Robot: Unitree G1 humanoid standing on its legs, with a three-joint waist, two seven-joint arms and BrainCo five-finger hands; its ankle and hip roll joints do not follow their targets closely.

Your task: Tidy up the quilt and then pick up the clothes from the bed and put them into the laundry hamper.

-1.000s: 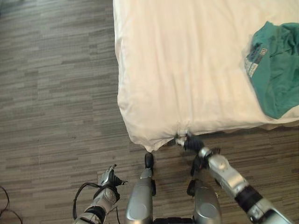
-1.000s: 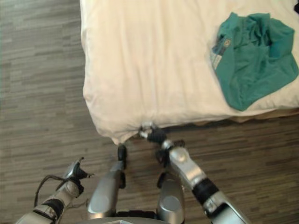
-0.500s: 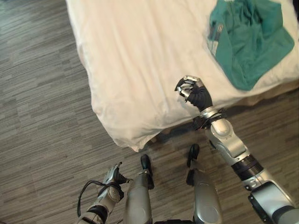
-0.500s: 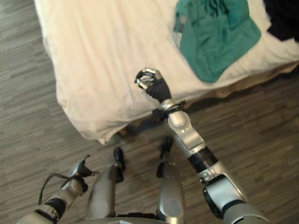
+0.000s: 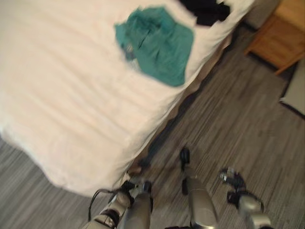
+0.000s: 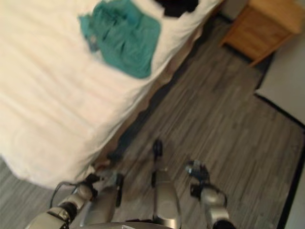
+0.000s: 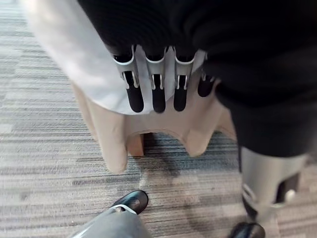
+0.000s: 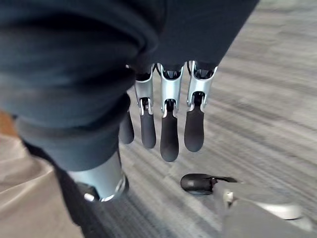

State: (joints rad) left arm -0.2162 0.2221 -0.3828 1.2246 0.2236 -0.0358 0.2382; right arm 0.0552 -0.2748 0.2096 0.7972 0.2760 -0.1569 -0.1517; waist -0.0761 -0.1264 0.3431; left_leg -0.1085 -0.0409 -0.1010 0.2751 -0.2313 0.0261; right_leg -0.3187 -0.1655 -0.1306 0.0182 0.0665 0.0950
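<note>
The white quilt (image 5: 62, 105) lies spread over the bed, its near corner hanging toward the floor. A teal garment (image 5: 157, 43) rests crumpled on it near the far side edge, with a black garment (image 5: 206, 10) just beyond. My left hand (image 5: 127, 186) hangs low by the bed's near corner, its fingers (image 7: 158, 94) straight in front of the quilt's drooping corner and the beige bed skirt (image 7: 163, 134), holding nothing. My right hand (image 5: 232, 179) hangs low over the floor, well away from the bed, its fingers (image 8: 168, 134) half bent and empty.
A wooden nightstand (image 5: 281, 33) stands at the upper right beside the bed. A light grey wall (image 6: 286, 86) with a dark baseboard borders the wood-look floor at the right. Open floor runs along the bed's side.
The whole view has swung right along the bed. My right hand, shut at the quilt's edge, then raised over the quilt, has dropped to my side and partly opened.
</note>
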